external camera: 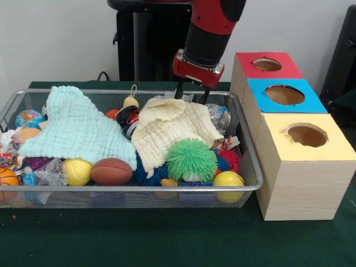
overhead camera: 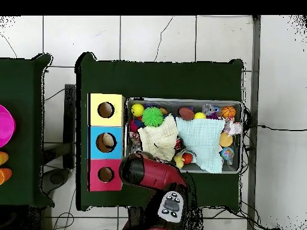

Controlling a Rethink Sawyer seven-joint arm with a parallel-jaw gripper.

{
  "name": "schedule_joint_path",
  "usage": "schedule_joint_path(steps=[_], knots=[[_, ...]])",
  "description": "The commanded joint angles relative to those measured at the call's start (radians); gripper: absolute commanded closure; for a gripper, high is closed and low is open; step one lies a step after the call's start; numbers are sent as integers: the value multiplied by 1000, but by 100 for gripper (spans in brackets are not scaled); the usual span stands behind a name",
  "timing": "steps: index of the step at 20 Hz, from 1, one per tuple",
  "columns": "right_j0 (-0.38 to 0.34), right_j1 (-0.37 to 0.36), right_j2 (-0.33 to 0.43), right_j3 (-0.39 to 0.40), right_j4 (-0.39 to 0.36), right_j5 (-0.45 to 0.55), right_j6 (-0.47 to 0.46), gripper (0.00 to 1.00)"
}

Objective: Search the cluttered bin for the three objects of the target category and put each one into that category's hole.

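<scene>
The wire-mesh bin [external camera: 139, 189] lies on the green table, full of toys and two cloths. A cream cloth [external camera: 172, 130] lies in its middle and a mint cloth [external camera: 78, 128] to the left. A green spiky ball [external camera: 191, 159], a brown football [external camera: 111, 171], a yellow tennis ball [external camera: 77, 171] and a yellow ball [external camera: 228, 181] lie along the front. My gripper [external camera: 192, 94] hangs at the bin's far rim, fingers apart, tips at the cream cloth's far edge, holding nothing I can see. In the overhead view the arm [overhead camera: 150, 171] hides the gripper.
Three wooden boxes with round holes stand in a row right of the bin: red-topped [external camera: 267, 65] farthest, blue-topped [external camera: 284, 94] in the middle, yellow-topped [external camera: 306, 135] nearest. Overhead they sit left of the bin [overhead camera: 242, 138], and a second table with a pink bowl [overhead camera: 5, 126] shows at the left edge.
</scene>
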Motion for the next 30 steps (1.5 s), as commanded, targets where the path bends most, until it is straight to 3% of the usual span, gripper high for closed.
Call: schedule_joint_path(steps=[1,11,21,30], knots=[[-27,11,137,-43,-23,-5,97,0],[-87,-27,218,-16,-46,-26,67,0],[-109,-84,228,2,-84,29,61,0],[-141,-38,290,-5,-93,-17,84,0]])
